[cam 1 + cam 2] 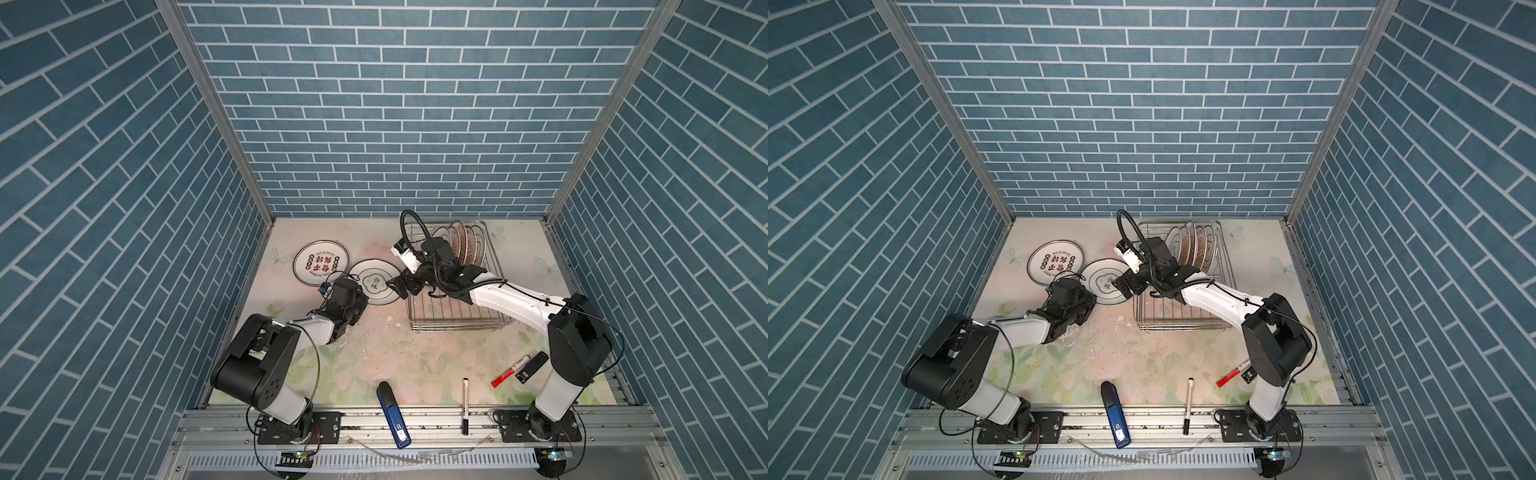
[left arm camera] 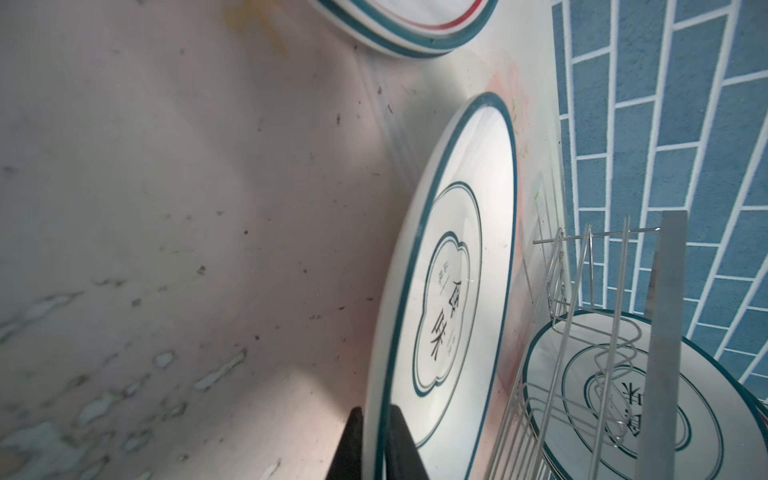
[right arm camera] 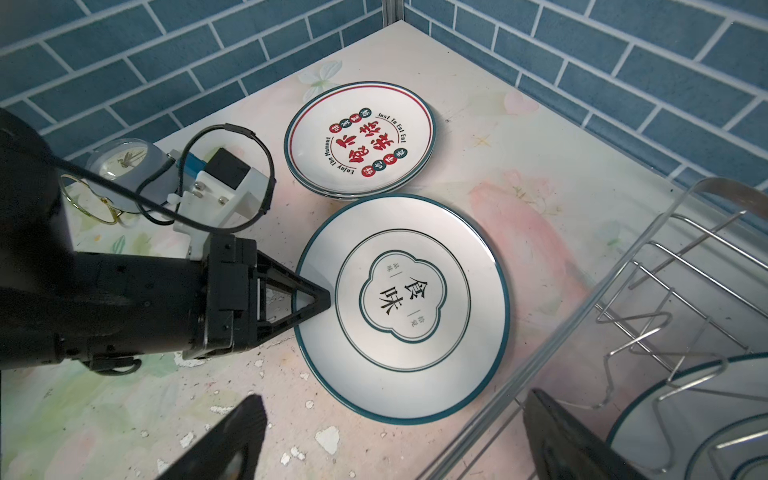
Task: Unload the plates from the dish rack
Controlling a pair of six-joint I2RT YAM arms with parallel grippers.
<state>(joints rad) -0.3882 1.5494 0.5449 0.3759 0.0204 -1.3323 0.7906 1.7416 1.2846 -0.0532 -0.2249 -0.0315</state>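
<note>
A white plate with a dark quatrefoil emblem [image 1: 376, 282] [image 1: 1106, 282] [image 3: 403, 307] [image 2: 457, 270] is held tilted on the table, left of the dish rack [image 1: 457, 326] [image 1: 1183, 327] [image 3: 623, 291]. My left gripper [image 2: 376, 411] [image 3: 322, 299] [image 1: 365, 298] is shut on its near-left rim, one finger above and one below. A plate with red characters [image 1: 320, 264] [image 3: 359, 139] tops a small stack behind it. Several plates [image 1: 465, 245] [image 1: 1196, 245] stand upright at the back of the rack. My right gripper [image 3: 395, 403] [image 1: 399, 289] hovers open over the rack's left edge, holding nothing.
A blue case [image 1: 392, 415], a black marker [image 1: 465, 405], a red marker [image 1: 510, 371] and a small black box [image 1: 532, 366] lie near the table's front edge.
</note>
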